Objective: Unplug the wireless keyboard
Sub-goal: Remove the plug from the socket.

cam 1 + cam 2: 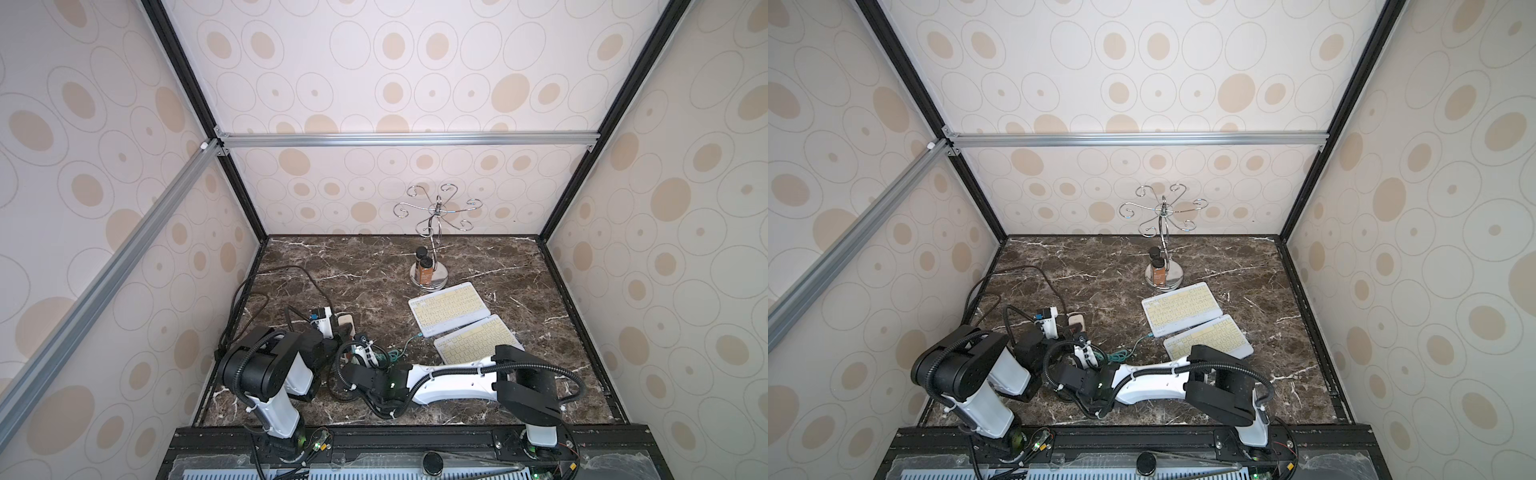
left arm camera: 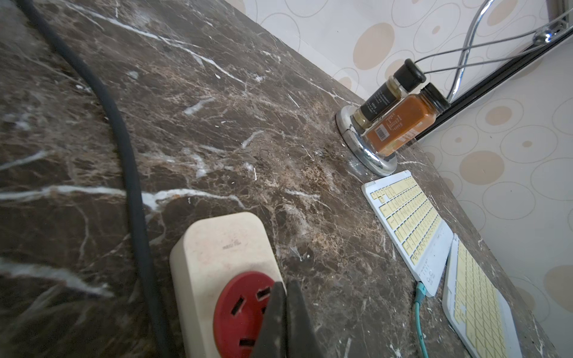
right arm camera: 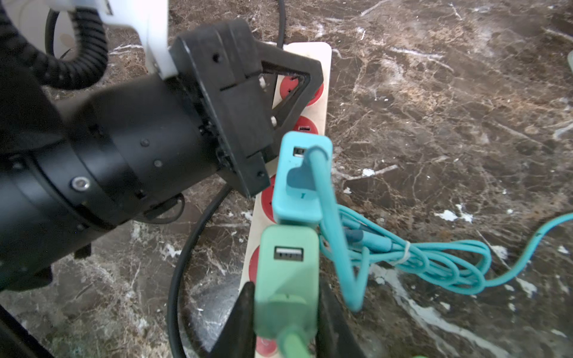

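Two white keyboards with pale yellow keys lie side by side at mid right, the farther one point(image 1: 446, 309) point(image 2: 409, 217) and the nearer one point(image 1: 478, 340) point(image 2: 477, 300). A teal cable point(image 1: 409, 343) point(image 2: 418, 307) is plugged into the farther keyboard's near corner and runs to a blue charger point(image 3: 299, 179) on the cream power strip point(image 3: 325, 52) point(image 2: 217, 241). Beside it stands a green charger point(image 3: 286, 254), and my right gripper point(image 3: 286, 288) is shut on its sides. My left gripper point(image 2: 285, 285) is shut, its tip resting on the strip's end red socket point(image 2: 238, 310).
A thick black cord point(image 2: 124, 148) loops from the strip toward the left wall. A chrome hook stand point(image 1: 432, 232) with two spice bottles point(image 1: 424, 270) on its base stands behind the keyboards. Slack teal cable is tied in a bundle point(image 3: 434, 257) beside the strip.
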Available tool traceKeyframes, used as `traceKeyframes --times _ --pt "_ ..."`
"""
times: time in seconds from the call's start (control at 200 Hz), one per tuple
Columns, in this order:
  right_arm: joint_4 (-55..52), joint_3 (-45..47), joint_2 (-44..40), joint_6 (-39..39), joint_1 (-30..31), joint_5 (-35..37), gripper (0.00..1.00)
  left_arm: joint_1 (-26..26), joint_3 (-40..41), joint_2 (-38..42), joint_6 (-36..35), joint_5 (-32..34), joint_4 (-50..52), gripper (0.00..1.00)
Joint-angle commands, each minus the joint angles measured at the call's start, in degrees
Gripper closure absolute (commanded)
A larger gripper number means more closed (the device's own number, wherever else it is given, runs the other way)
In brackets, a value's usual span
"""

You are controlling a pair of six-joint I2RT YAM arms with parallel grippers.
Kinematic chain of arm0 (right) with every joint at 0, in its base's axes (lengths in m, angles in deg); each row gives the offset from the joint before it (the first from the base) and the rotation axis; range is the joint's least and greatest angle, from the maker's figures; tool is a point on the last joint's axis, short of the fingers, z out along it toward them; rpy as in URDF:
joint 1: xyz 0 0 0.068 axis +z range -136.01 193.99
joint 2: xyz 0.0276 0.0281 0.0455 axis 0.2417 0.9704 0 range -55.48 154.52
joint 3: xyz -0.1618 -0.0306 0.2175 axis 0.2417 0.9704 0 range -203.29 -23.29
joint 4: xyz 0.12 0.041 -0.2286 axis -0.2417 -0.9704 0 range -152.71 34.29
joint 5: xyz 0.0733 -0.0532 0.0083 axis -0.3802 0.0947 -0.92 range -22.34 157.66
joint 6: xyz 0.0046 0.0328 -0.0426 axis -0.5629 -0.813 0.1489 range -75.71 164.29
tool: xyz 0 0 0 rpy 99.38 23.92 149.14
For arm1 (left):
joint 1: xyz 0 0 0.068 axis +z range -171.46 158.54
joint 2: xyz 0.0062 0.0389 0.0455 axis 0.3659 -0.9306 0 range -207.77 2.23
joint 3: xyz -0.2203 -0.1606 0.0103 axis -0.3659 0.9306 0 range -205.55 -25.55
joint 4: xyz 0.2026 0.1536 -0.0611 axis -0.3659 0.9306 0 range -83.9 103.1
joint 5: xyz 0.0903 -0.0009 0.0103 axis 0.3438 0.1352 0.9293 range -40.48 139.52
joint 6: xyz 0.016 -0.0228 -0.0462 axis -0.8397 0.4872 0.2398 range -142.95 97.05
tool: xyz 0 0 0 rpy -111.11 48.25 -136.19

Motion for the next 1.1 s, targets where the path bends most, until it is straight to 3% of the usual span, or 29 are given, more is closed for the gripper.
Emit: traceKeyframes --times 0.0,0.26,0.515,0.875,1.095 --pt "1.1 -2.9 -1.7 -0.2 0.4 0.5 1.0 -0.3 1.4 -1.9 -0.8 -1.2 8.9 1.0" --pt "-8.1 -12.1 2.6 1.6 3.0 6.8 1.0 -0.2 1.3 -2.0 -0.9 -1.1 8.9 1.0" --pt "3.2 -2.0 -2.8 0.2 1.0 0.9 1.0 -0.3 1.3 -2.1 -0.8 -1.2 8.6 1.0" --pt "-2.8 -2.2 -3.5 -1.7 1.1 5.1 1.0 -0.3 1.6 -1.0 -0.5 -1.6 9.1 1.0" --pt "-4.0 2.7 -8.2 -3.0 1.9 10.8 1.0 -0.2 2.2 3.8 -0.8 -1.3 12.4 1.0"
